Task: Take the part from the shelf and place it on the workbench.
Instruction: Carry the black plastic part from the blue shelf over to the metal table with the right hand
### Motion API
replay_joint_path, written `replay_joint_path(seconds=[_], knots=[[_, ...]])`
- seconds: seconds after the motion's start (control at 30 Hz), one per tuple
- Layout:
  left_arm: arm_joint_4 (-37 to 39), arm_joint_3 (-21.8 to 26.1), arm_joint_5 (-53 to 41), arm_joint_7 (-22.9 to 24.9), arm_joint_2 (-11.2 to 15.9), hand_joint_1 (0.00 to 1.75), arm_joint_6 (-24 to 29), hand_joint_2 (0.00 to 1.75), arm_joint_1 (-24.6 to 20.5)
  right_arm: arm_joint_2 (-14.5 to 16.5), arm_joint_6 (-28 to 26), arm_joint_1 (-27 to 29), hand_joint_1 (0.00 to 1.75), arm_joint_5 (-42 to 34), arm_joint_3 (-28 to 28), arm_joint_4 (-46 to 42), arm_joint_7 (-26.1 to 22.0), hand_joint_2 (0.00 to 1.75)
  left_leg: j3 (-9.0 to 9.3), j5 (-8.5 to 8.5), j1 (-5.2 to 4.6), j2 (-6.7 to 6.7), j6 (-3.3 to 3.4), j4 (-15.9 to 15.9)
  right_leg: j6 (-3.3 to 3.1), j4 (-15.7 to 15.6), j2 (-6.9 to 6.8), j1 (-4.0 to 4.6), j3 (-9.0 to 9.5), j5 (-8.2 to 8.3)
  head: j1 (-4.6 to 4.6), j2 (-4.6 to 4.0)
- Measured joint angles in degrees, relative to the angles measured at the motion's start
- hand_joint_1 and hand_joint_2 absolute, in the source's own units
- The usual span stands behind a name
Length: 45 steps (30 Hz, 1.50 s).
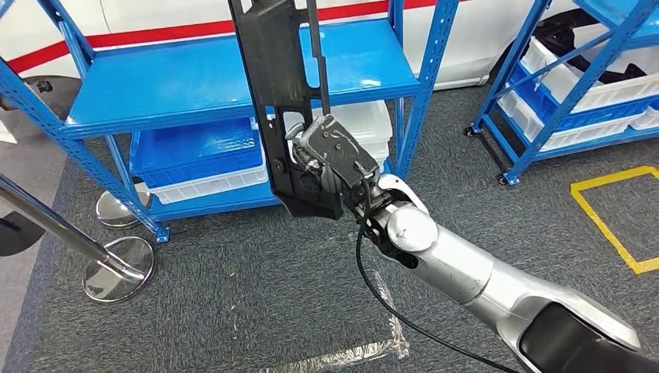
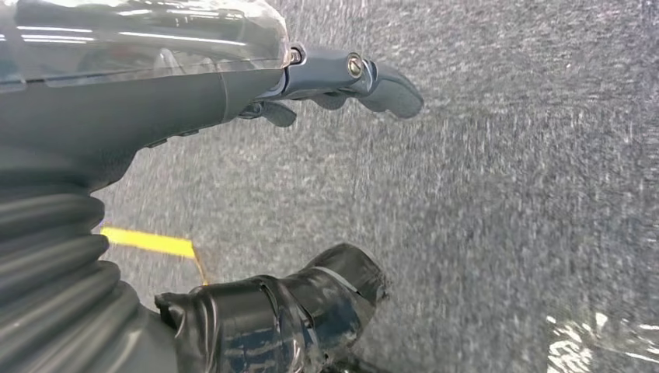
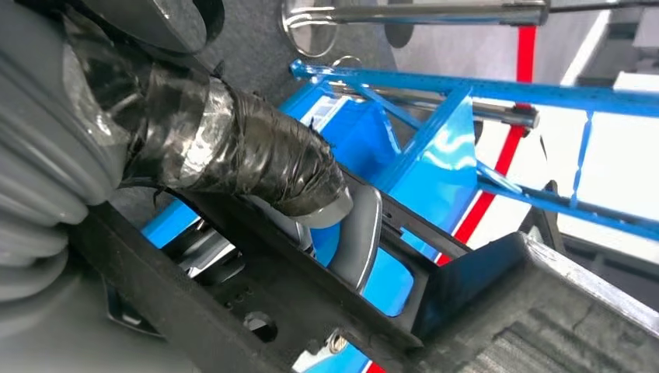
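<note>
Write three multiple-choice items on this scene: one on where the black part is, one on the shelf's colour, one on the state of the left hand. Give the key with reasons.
1. Where is the black part?
A. lying on the shelf board
B. held upright in the right hand
C. on the carpet

2. What colour is the shelf behind it?
A. blue
B. red
C. grey

3. What is the left hand doing?
A. gripping the part
B. holding a bin
C. holding nothing, above the carpet

Key: B, the head view shows the right hand gripping the part's lower end; A, its frame and boards are blue; C, only carpet lies between its spread fingers.
</note>
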Motion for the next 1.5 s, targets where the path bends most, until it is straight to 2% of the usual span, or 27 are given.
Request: replay_joint_path(seconds=[0.03, 0.07, 0.13, 0.17, 0.23, 0.27, 0.33, 0.4, 0.47, 0.5, 0.57, 0.63, 0.67, 0.7, 0.73, 0.8, 0.87, 0.93, 1.0, 1.03, 1.13, 1.2, 1.23, 1.3, 1.37, 1.43, 1.5], knots=[[0.00, 0.00, 0.02, 0.10, -0.03, 0.00, 0.01, 1.75, -0.02, -0.17, -0.01, 0.00, 1.75, 0.00, 0.00, -0.05, 0.04, 1.75, -0.31, 0.89, 0.18, 0.20, 0.29, -0.65, 0.25, 0.86, 0.07, 0.05, -0.43, -1.44, 0.09, 0.00], [0.00, 0.00, 0.06, 0.19, -0.06, 0.00, 0.03, 1.75, -0.01, -0.35, -0.02, 0.00, 1.75, 0.01, 0.00, -0.07, 0.07, 1.75, -0.78, 1.65, 0.38, 0.40, 0.50, -1.04, 0.48, 3.08, 0.11, 0.08, -1.15, -3.98, 0.17, 0.00], [0.00, 0.00, 0.15, 0.26, -0.10, 0.00, 0.05, 1.75, 0.06, -0.63, -0.01, 0.04, 1.75, 0.03, 0.00, -0.10, 0.09, 1.75, -2.46, 2.77, 0.39, 0.58, 0.83, -0.69, 0.99, 10.28, 0.13, -0.11, -2.84, -9.29, 0.26, 0.00], [0.00, 0.00, 0.17, 0.24, -0.10, 0.00, 0.05, 1.75, 0.09, -0.75, 0.00, 0.09, 1.75, 0.04, 0.00, -0.10, 0.10, 1.75, -3.38, 3.22, 0.41, 0.59, 0.80, -0.33, 1.26, 13.53, 0.12, -0.27, -3.30, -10.46, 0.26, 0.00], [0.00, 0.00, 0.20, 0.17, -0.09, 0.00, 0.04, 1.75, 0.07, -0.97, 0.00, 0.14, 1.75, 0.05, 0.00, -0.10, 0.11, 1.75, -5.32, 3.93, 0.54, 0.58, 0.59, 0.66, 1.77, 15.05, 0.09, -0.69, -1.94, -9.05, 0.26, 0.00], [0.00, 0.00, 0.24, 0.16, -0.08, 0.00, 0.04, 1.75, 0.08, -1.03, 0.00, 0.14, 1.75, 0.05, 0.00, -0.10, 0.12, 1.75, -6.29, 4.19, 0.66, 0.57, 0.41, 1.30, 1.98, 12.95, 0.08, -0.91, 0.09, -7.56, 0.27, 0.00], [0.00, 0.00, 0.27, 0.13, -0.07, 0.00, 0.04, 1.75, 0.09, -1.08, 0.01, 0.08, 1.75, 0.05, -0.01, -0.22, 0.13, 1.75, -8.17, 4.54, 0.81, 0.55, -0.12, 2.76, 2.17, 6.27, 0.16, -1.02, 4.61, -7.02, 0.25, 0.00], [0.00, 0.00, 0.25, 0.07, -0.05, 0.00, 0.04, 1.75, 0.12, -1.13, 0.02, 0.09, 1.75, 0.07, -0.02, -0.45, 0.14, 1.75, -9.38, 5.10, 0.77, 0.48, -0.79, 3.64, 1.68, 2.48, 0.33, -0.72, 6.54, -7.96, 0.23, 0.00], [0.01, 0.00, 0.25, 0.01, -0.05, 0.00, 0.04, 1.75, 0.27, -1.22, 0.04, 0.14, 1.75, 0.10, -0.02, -0.56, 0.15, 1.75, -9.95, 5.79, 0.90, 0.40, -1.44, 3.73, 0.59, 1.93, 0.32, -0.52, 6.23, -7.29, 0.26, 0.00], [0.02, -0.01, 0.26, 0.00, -0.08, 0.00, 0.03, 1.75, 0.33, -1.26, 0.07, 0.11, 1.75, 0.13, -0.02, -0.57, 0.17, 1.75, -10.38, 5.32, 1.03, 0.37, -1.74, 4.05, 0.03, 1.63, 0.23, -0.55, 5.93, -6.78, 0.30, 0.00], [0.03, -0.01, 0.32, -0.09, -0.17, 0.00, -0.01, 1.75, 0.40, -1.29, 0.16, -0.01, 1.75, 0.17, -0.02, -0.62, 0.25, 1.75, -11.65, 1.63, 1.32, 0.31, -2.32, 7.30, -1.10, 1.18, -0.02, -0.70, 5.06, -5.57, 0.27, 0.00], [0.02, -0.01, 0.38, -0.33, -0.26, 0.00, -0.03, 1.75, 0.39, -1.30, 0.21, -0.12, 1.75, 0.21, -0.02, -0.70, 0.28, 1.75, -13.12, -3.54, 1.51, 0.27, -2.83, 14.07, -1.50, 1.12, -0.13, -0.65, 3.89, -4.51, 0.17, 0.00], [0.02, -0.01, 0.40, -0.53, -0.26, 0.00, -0.03, 1.75, 0.39, -1.30, 0.20, -0.13, 1.75, 0.22, -0.02, -0.73, 0.30, 1.75, -13.50, -4.85, 1.58, 0.27, -3.01, 17.08, -1.50, 1.12, -0.15, -0.64, 3.26, -4.08, 0.15, 0.00], [0.02, -0.01, 0.41, -0.91, -0.27, 0.00, -0.03, 1.75, 0.40, -1.31, 0.20, -0.12, 1.75, 0.23, -0.02, -0.73, 0.34, 1.75, -13.29, -4.86, 1.62, 0.27, -3.14, 18.77, -1.46, 1.13, -0.16, -0.65, 2.59, -3.63, 0.16, 0.00], [0.02, -0.01, 0.42, -1.45, -0.27, 0.00, -0.03, 1.75, 0.40, -1.33, 0.20, -0.12, 1.75, 0.25, -0.02, -0.73, 0.38, 1.75, -12.28, -3.68, 1.66, 0.27, -3.22, 18.68, -1.36, 1.13, -0.17, -0.69, 1.94, -3.19, 0.14, 0.00], [0.02, -0.01, 0.37, -2.78, -0.28, 0.00, -0.08, 1.75, 0.34, -1.40, 0.20, -0.14, 1.75, 0.32, -0.02, -0.83, 0.44, 1.75, -7.88, -0.43, 1.76, 0.27, -3.25, 13.31, -1.01, 1.14, -0.16, -0.80, 0.91, -2.37, 0.13, 0.00], [0.02, -0.01, 0.26, -3.49, -0.26, 0.00, -0.10, 1.75, 0.26, -1.49, 0.27, -0.25, 1.75, 0.38, -0.02, -1.05, 0.45, 1.75, -2.82, -0.16, 1.53, 0.11, -3.00, 5.80, -0.36, 1.07, -0.17, -0.78, 0.31, -1.55, 0.15, 0.00], [0.02, -0.01, 0.09, -3.53, -0.24, 0.00, 0.08, 1.75, 0.22, -1.55, 0.42, -0.35, 1.75, 0.58, -0.02, -1.19, 0.43, 1.75, -0.79, -1.17, 1.15, -0.10, -2.57, 2.10, 0.35, 0.69, -0.20, -0.74, 0.10, -0.57, 0.17, 0.00], [0.02, -0.04, -0.26, -3.24, -0.27, 0.00, 0.55, 1.75, 0.21, -1.62, 0.44, -0.37, 1.75, 1.31, -0.02, -1.21, 0.35, 1.75, -0.99, -0.67, 1.24, -0.03, -1.87, 1.27, 1.00, 0.50, -0.17, -0.66, -0.14, -0.18, 0.22, 0.00], [0.02, -0.05, -0.50, -3.01, -0.31, 0.00, 0.86, 1.75, 0.21, -1.68, 0.38, -0.38, 1.75, 1.80, -0.02, -1.25, 0.30, 1.75, -1.11, -0.26, 1.35, 0.08, -1.44, 1.01, 1.23, 1.40, -0.12, -0.61, -0.65, -1.05, 0.31, 0.00], [0.02, -0.09, -0.96, -2.43, -0.43, 0.00, 1.76, 1.75, 0.27, -1.82, 0.26, -0.37, 1.75, 2.85, -0.02, -1.38, 0.19, 1.75, -2.02, 0.75, 1.39, 0.21, -0.31, 1.05, 1.41, 10.84, -0.01, -0.50, -4.20, -7.10, 0.46, 0.00], [0.02, -0.16, -1.35, -2.19, -0.45, 0.00, 2.36, 1.75, 0.28, -1.85, 0.23, -0.17, 1.75, 3.51, -0.02, -1.39, 0.18, 1.75, -2.93, 1.09, 1.27, -0.12, -0.08, 1.55, 1.28, 16.01, 0.02, -0.40, -5.39, -9.15, 0.48, 0.00], [0.02, -0.21, -1.63, -2.05, -0.46, 0.00, 2.73, 1.75, 0.28, -1.88, 0.20, -0.08, 1.75, 3.97, -0.02, -1.39, 0.19, 1.75, -3.38, 1.21, 1.24, -0.43, -0.08, 1.87, 1.15, 15.77, 0.06, -0.35, -4.56, -8.82, 0.47, 0.00], [0.02, -0.31, -2.19, -1.74, -0.54, 0.00, 3.36, 1.75, 0.26, -1.96, 0.06, -0.13, 1.75, 5.00, -0.02, -1.40, 0.26, 1.75, -4.23, 1.33, 1.24, -1.23, -0.16, 2.64, 0.67, 9.52, 0.88, -0.28, -0.21, -6.66, 0.48, 0.00], [0.03, -0.47, -2.75, -1.46, -0.70, 0.00, 3.81, 1.75, 0.13, -1.99, -0.07, -0.30, 1.75, 5.88, -0.02, -1.56, 0.35, 1.75, -5.29, 1.42, 1.14, -1.95, -0.51, 3.45, 0.31, 3.43, 2.54, -0.33, 3.46, -5.61, 0.41, 0.00], [0.10, -0.84, -3.34, -1.29, -0.81, 0.00, 4.04, 1.75, -0.02, -2.02, -0.08, -0.33, 1.75, 6.45, -0.02, -1.79, 0.43, 1.75, -6.11, 1.78, 1.29, -2.69, -1.21, 3.76, 0.17, 2.02, 2.92, -0.17, 4.17, -5.67, 0.38, 0.00], [0.32, -1.31, -4.26, -1.15, -0.90, 0.00, 4.12, 1.75, -0.02, -2.04, -0.04, -0.34, 1.75, 6.82, -0.02, -1.91, 0.52, 1.75, -6.47, 1.99, 1.50, -3.24, -1.93, 3.75, -0.36, 1.57, 1.75, -0.20, 4.18, -5.23, 0.39, 0.00]])
